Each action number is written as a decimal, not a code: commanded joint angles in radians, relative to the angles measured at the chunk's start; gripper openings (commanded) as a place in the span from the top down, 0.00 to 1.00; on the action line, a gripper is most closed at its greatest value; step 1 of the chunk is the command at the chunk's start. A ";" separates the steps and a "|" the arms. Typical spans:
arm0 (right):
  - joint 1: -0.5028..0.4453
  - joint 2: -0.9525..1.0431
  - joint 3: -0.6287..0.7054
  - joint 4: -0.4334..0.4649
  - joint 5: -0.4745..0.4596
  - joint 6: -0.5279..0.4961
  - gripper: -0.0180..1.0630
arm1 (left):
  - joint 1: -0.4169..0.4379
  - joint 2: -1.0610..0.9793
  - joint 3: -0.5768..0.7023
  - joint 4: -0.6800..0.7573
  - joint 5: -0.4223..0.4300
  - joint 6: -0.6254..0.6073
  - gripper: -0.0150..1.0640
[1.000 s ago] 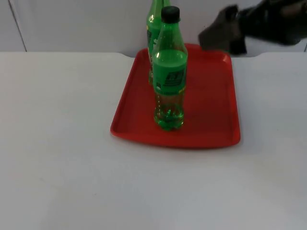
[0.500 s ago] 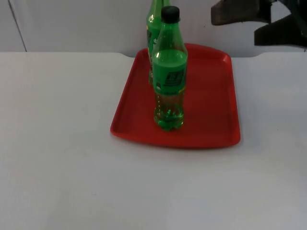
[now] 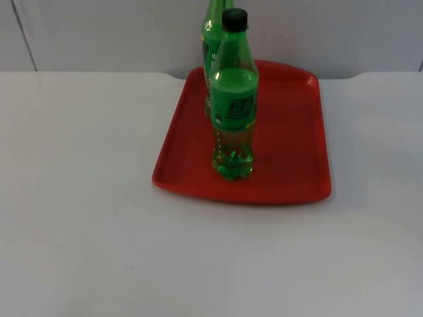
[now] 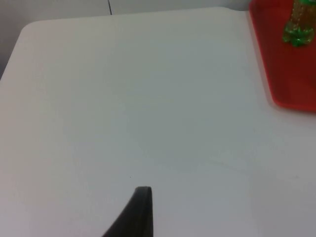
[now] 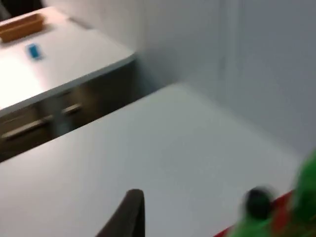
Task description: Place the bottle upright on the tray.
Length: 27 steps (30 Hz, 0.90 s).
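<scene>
From my console the white table [image 3: 86, 218] spreads wide and bare on the left and toward the near edge, with open surface all around the red tray [image 3: 291, 152]. The tray sits toward the far side, its far rim close to the grey partition wall [image 3: 99, 33], and a strip of table lies to its right as well.

On the tray I see two green bottles standing upright. The nearer bottle [image 3: 233, 99], with a black cap [image 3: 234, 18] and a green label, stands on the tray's left half, set in from the near rim. The second green bottle [image 3: 213, 39] stands just behind it, toward the far left corner of the tray, partly hidden by the first.

The left gripper [image 4: 136, 215] hangs over bare table well apart from the tray [image 4: 286, 74], whose edge and one bottle base [image 4: 297, 24] I can see beyond it. The right gripper [image 5: 126, 215] is over the table with the wall behind; a blurred black cap [image 5: 257, 202] and green bottle body [image 5: 306, 192] are near it. I see one fingertip of each, so I cannot tell how wide either gripper stands.
</scene>
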<state>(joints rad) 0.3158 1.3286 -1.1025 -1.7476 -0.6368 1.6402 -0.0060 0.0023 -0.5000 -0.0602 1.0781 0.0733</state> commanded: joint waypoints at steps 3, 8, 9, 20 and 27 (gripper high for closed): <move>-0.004 -0.060 -0.039 0.003 0.183 -0.081 0.01 | 0.004 -0.002 0.004 0.001 -0.002 -0.001 0.01; -0.004 -0.130 -0.063 0.003 0.557 -0.044 0.01 | 0.004 -0.002 0.004 0.001 -0.002 -0.001 0.01; -0.004 -0.134 -0.063 0.003 0.595 -0.044 0.01 | 0.004 -0.002 0.004 0.001 -0.002 -0.001 0.01; -0.113 -0.118 -0.065 0.470 1.165 -0.439 0.01 | 0.004 -0.002 0.004 0.001 -0.002 -0.001 0.01; -0.141 -0.116 -0.063 1.172 1.213 -1.102 0.01 | 0.004 -0.002 0.004 0.001 -0.002 -0.001 0.01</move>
<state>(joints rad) 0.1788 1.2151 -1.1630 -0.6796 0.5632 0.6360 -0.0060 0.0023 -0.5000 -0.0602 1.0781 0.0733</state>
